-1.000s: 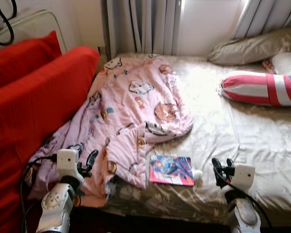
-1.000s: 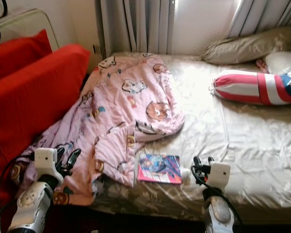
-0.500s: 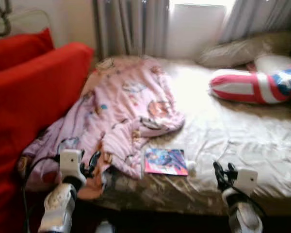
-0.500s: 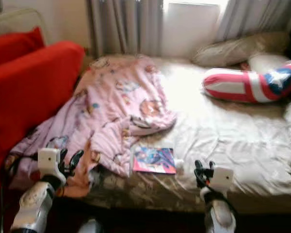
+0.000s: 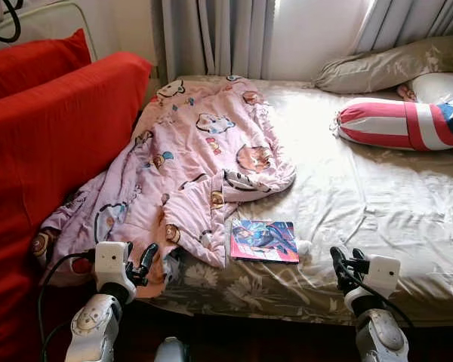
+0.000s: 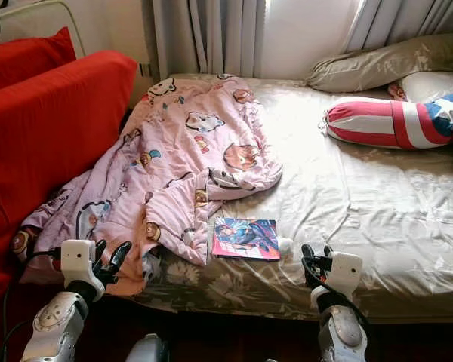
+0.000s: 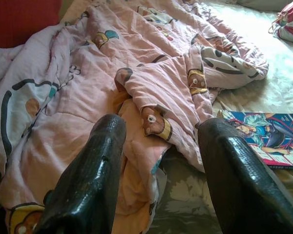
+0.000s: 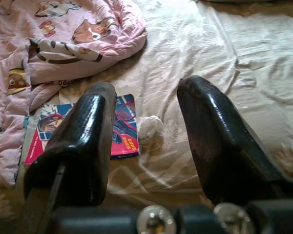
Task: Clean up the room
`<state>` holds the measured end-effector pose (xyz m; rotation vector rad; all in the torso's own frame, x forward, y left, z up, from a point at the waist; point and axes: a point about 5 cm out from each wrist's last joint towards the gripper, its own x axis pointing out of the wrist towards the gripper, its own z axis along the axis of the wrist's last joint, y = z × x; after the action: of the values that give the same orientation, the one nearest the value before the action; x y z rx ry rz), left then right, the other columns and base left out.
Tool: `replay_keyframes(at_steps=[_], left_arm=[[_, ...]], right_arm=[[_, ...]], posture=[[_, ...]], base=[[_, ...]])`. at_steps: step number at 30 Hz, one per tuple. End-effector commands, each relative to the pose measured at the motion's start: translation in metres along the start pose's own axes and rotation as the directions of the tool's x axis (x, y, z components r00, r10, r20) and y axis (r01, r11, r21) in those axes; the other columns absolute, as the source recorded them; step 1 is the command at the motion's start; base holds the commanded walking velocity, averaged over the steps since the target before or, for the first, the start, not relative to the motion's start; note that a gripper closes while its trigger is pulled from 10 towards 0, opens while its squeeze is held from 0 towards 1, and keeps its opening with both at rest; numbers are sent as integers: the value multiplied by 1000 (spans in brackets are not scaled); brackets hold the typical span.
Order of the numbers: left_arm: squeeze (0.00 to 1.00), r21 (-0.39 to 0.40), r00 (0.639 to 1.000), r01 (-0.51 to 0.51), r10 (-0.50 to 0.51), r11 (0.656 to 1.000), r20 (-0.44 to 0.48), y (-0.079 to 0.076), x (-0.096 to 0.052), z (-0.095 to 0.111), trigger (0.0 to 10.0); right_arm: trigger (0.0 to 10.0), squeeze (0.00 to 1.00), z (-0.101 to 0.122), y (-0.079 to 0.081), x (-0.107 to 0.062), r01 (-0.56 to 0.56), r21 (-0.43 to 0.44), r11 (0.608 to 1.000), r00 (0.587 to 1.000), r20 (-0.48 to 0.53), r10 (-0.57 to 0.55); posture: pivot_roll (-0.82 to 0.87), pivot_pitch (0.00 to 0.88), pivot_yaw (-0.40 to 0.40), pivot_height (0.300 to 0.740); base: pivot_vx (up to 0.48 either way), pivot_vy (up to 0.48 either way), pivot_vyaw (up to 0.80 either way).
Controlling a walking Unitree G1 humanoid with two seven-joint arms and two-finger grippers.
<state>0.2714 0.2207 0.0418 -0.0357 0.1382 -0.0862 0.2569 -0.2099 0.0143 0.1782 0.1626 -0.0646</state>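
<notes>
The pink blanket (image 5: pixel 189 166) lies rumpled across the left half of the bed (image 5: pixel 377 204), its edge just left of the colourful book (image 5: pixel 265 240) at lower centre. Both hands are spread and empty: left hand (image 5: pixel 138 260) at the blanket's hanging corner, right hand (image 5: pixel 345 260) near the bed's front edge. Probably best: lift the blanket clear first, pinching only fabric.

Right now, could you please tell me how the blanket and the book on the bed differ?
The blanket is pink, soft and crumpled, while the book is flat, stiff and glossy. The blanket covers much of the bed's left side and hangs over its edge; the book is small and lies wholly on the sheet. Both carry cartoon pictures and rest on the bed.
</notes>
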Motion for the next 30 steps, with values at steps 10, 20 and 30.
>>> replay_keyframes(at_steps=[10, 20, 30], left_arm=[[0, 5, 1000, 9, -9, 1000, 3, 1, 3, 4, 10000], [0, 8, 1000, 16, -16, 1000, -6, 1, 5, 4, 10000], [0, 10, 1000, 27, -27, 1000, -8, -2, 7, 4, 10000]], right_arm=[[10000, 0, -2, 1, -1, -13, 19, 1000, 1000, -19, 13], [10000, 0, -7, 1, -3, -23, 15, 1000, 999, -36, 23], [10000, 0, -7, -2, -2, -12, 9, 1000, 999, -42, 12]], posture=[[44, 0, -57, 656], [37, 0, -45, 656], [57, 0, -60, 656]], base=[[0, 0, 0], [201, 0, 0], [282, 0, 0]])
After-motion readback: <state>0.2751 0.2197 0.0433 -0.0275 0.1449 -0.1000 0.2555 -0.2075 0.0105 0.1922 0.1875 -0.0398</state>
